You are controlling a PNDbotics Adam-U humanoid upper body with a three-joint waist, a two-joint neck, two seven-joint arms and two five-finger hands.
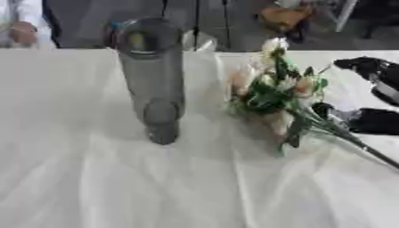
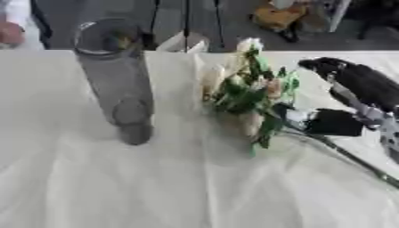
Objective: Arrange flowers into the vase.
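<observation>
Flower bunch (image 2: 248, 91): pale cream and peach blooms with green leaves, lying right of centre on the white-clothed worktop (image 2: 156, 187), dark stems trailing toward the lower right. Right hand (image 2: 335, 121): black, entering from the right, fingers (image 2: 290, 113) open above the stems just below the leaves. Glass vase (image 1: 152, 75): tall, clear, grey-tinted, upright left of the bunch, apart from it, holding no flowers.
</observation>
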